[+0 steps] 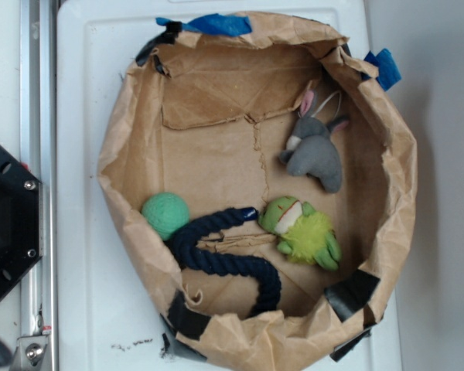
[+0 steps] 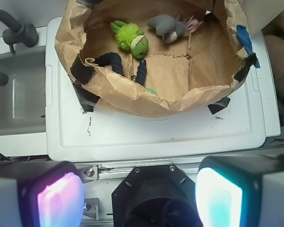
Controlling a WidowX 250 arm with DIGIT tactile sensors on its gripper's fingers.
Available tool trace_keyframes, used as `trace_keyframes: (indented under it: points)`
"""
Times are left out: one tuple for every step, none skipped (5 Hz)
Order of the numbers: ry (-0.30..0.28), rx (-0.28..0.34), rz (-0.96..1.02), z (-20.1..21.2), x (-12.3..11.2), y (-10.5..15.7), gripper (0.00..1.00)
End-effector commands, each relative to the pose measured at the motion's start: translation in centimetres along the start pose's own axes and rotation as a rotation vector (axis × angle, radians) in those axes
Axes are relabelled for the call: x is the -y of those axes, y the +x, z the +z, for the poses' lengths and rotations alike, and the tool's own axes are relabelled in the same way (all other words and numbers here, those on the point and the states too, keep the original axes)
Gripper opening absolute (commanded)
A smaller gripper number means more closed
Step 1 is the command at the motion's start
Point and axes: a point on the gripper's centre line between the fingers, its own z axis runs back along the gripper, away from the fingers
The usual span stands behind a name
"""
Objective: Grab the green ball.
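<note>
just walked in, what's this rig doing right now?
A WidowX arm is set to grab the green ball, which sits at the edge of a crumpled brown paper bin, beside a navy rope. A lime plush frog and a grey bunny lie in there too. Nothing is being handled yet: the claw is open and back from the bin, over the arm's own black base. From the wrist view, only a sliver of the ball shows over the bin wall.
</note>
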Motion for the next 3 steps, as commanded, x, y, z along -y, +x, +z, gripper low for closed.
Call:
trace_keyframes:
  points:
    - [0.0, 0.0, 0.0, 0.0, 0.0, 0.0, 1.0]
    - [-0.057, 0.019, -0.033, 0.2, -1.1, 4.8, 1.0]
    - [-0.089, 0.024, -0.128, -0.8, -1.9, 7.5, 1.0]
